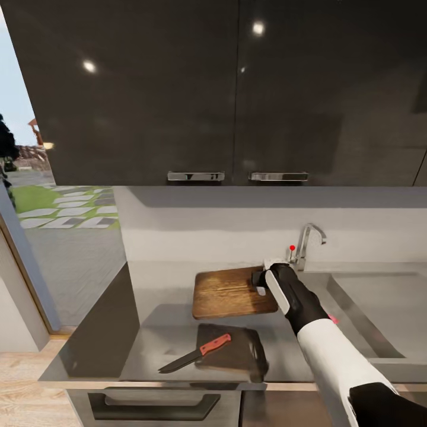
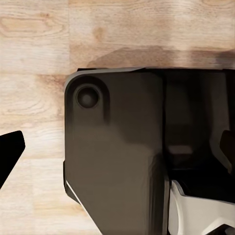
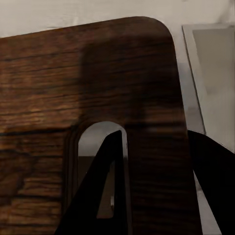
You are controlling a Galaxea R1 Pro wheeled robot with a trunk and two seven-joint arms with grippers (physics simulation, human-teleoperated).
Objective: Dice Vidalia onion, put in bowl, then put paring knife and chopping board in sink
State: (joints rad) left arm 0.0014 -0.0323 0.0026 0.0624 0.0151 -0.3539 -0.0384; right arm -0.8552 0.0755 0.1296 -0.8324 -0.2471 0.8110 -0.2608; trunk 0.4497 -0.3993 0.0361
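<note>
Right gripper (image 1: 259, 283) holding the chopping board (image 1: 231, 292) above the countertop (image 1: 107, 332).
We see its fingers pinching the board's handle end beside the sink (image 1: 379, 308); the paring knife (image 1: 196, 353) lies on the countertop below.

No readable text, labels, brands, numbers or signs anywhere. Checked the board (image 1: 231, 292), knife (image 1: 196, 353), cabinets (image 1: 237, 89), tap (image 1: 308, 243) and bench (image 1: 148, 350): all plain, nothing printed or marked.
</note>
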